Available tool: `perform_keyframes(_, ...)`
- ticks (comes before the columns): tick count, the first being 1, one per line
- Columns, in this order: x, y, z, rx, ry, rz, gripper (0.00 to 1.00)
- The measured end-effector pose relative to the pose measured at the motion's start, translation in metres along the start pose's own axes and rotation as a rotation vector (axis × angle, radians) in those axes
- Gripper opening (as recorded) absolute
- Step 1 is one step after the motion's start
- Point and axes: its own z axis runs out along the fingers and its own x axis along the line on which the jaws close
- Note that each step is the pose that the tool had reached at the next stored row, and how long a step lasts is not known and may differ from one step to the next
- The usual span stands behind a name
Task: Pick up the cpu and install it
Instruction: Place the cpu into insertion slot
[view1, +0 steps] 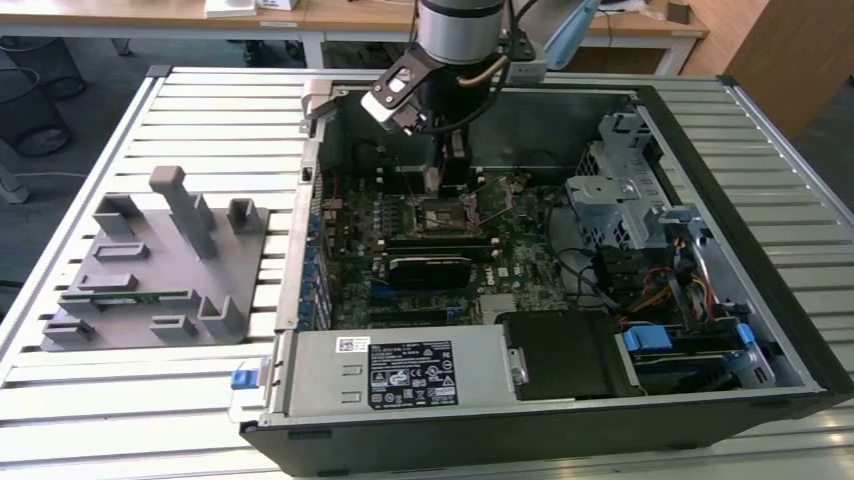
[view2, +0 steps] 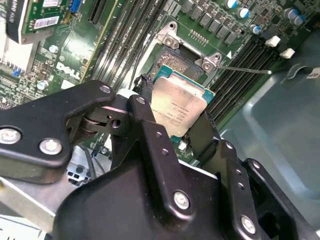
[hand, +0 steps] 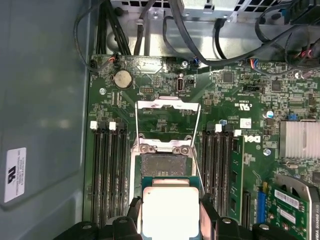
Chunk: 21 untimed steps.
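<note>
Holding cpu (hand: 170, 210), pinched between fingers (view2: 150, 135) of gripper (hand: 170, 216), over open socket (hand: 164, 162) on motherboard (hand: 225, 95) inside computer case (view1: 534, 445).

The fingers (view2: 202, 135) cover two opposite edges of the cpu (view2: 177, 107) clamped between them, so the contact itself is hidden. In the first wrist view the cpu (hand: 170, 212) and the fingers (hand: 207, 216) are cut off by the picture's edge. The socket (hand: 164, 164) beyond the fingertips is partly hidden behind the cpu. In the exterior view the arm (view1: 461, 30) is cut off at the top edge, and whatever sits between the fingers (view1: 457, 165) is too small to tell.
</note>
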Motion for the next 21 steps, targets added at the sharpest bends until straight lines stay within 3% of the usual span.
perform_keyframes(5,0.0014,0.0002,0.0076,-0.0002,-0.0001,0.000,0.54)
perform_keyframes(21,0.0015,0.0001,0.0131,-0.0003,0.0000,0.000,0.54)
